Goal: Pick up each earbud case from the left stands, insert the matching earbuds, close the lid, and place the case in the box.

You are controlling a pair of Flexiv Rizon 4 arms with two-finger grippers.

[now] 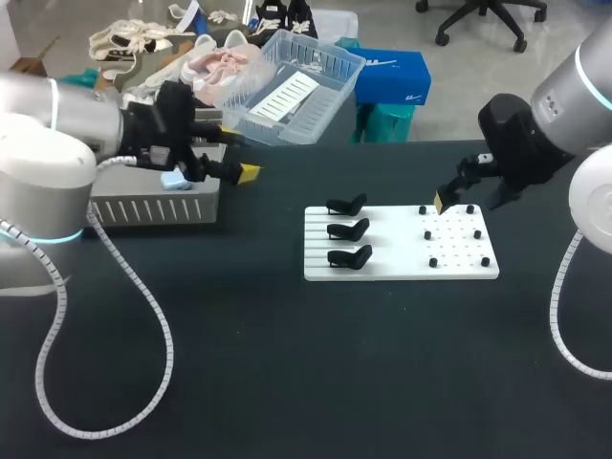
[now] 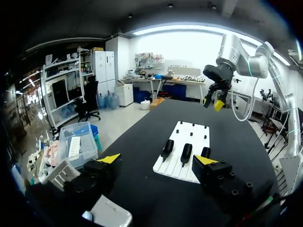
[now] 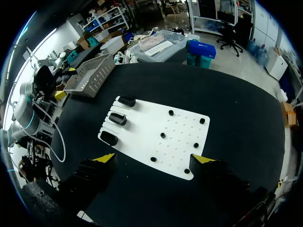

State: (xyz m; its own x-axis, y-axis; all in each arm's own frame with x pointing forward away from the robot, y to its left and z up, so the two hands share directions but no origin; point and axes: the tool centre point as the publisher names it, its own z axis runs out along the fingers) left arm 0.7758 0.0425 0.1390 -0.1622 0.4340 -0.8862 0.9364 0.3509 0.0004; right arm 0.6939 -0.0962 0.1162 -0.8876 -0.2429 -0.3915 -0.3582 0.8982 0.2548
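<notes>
- Stands (image 1: 349, 229) (image 2: 186, 152) (image 3: 117, 118): you have three black ones in a column on the left part of the white board (image 1: 402, 263) (image 2: 189, 130) (image 3: 142, 123), near the middle of the dark table.
- Small black pegs (image 1: 432, 261) (image 3: 163, 135) dot the right part of that board, set apart from one another.
- Your left gripper (image 1: 234, 158) (image 2: 156, 159) hangs over the grey slotted box (image 1: 158, 206) (image 2: 61, 172) (image 3: 90, 75) at the table's left side. Its yellow-tipped fingers are spread wide, released.
- A pale-blue object (image 1: 175, 180) (image 2: 85, 216) shows just under the left gripper's body, at the box's near rim. You cannot tell whether it is an earbud case, or whether it lies in the box.
- Your right gripper (image 1: 459, 196) (image 2: 215, 101) (image 3: 154, 159) hovers by the board's far right corner. Its fingers stand well apart, gripping nothing, and the pegs and stands lie ahead of it in its wrist view.
- The two grippers are well apart, with the board's stands between them.
</notes>
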